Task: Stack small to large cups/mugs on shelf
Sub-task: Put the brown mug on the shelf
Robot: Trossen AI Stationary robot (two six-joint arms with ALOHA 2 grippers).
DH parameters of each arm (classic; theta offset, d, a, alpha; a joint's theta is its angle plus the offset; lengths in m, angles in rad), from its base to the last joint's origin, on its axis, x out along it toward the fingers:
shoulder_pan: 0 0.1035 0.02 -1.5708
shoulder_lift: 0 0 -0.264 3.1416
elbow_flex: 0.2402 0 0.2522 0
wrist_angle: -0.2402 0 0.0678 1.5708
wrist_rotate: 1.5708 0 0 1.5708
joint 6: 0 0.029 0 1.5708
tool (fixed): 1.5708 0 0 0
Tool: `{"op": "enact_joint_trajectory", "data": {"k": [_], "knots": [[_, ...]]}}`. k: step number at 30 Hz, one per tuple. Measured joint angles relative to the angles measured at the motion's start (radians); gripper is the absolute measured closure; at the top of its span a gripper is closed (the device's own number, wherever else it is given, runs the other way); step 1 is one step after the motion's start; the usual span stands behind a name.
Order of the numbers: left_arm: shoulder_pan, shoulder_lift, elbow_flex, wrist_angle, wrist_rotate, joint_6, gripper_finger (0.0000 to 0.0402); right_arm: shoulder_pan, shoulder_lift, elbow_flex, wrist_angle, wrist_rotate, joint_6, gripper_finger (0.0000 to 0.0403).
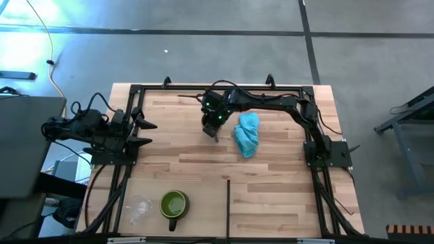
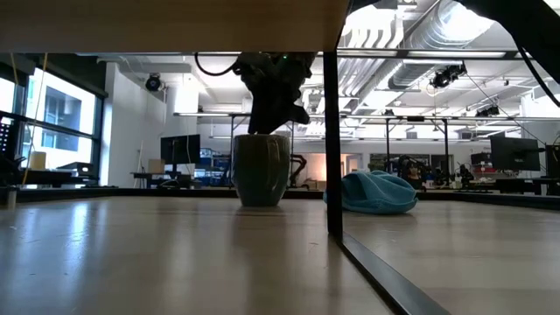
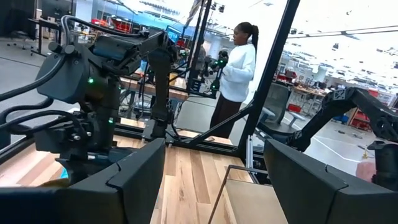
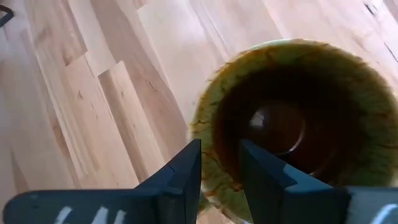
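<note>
The brown mug (image 2: 261,169), dark inside with a greenish rim (image 4: 292,124), stands upright on its base on the pale plank shelf (image 1: 271,190), at the far middle. My right gripper (image 1: 211,129) is right over it, slanting down, its fingers (image 4: 221,180) apart on either side of the mug's rim. Near the front left edge, the green mug (image 1: 173,204) and the tiny clear cup (image 1: 139,207) stand side by side. My left gripper (image 1: 146,132) waits open at the left edge, holding nothing (image 3: 214,180). My right gripper has one finger (image 4: 186,177) outside the brown mug's rim (image 4: 214,165) and the other (image 4: 267,180) inside the mug, coming slanting from above. A gap shows between them; whether either finger touches the rim I cannot tell. The mug stands upright on the planks.
A light-blue cloth (image 1: 247,134) lies crumpled just right of the brown mug. Black frame rails (image 1: 129,163) run along the table's sides, and a dark upright post (image 2: 332,131) stands near the front middle. A person (image 3: 239,68) stands beyond the table.
</note>
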Motion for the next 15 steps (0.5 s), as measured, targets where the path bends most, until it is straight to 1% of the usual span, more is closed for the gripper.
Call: {"op": "enact_joint_trajectory", "data": {"k": [5,11,15], "knots": [[0.0,0.0,0.0,0.0,0.0,0.0,0.014,0.001,0.0,0.0,0.029,-0.053,-0.075,0.0305],[0.0,0.0,0.0,0.0,0.0,-0.003,0.014,0.001,0.0,0.0,0.065,-0.146,-0.109,0.0305],[0.0,0.0,0.0,0.0,0.0,-0.004,0.014,0.001,-0.003,0.0,0.062,-0.211,-0.184,0.0305]]}}
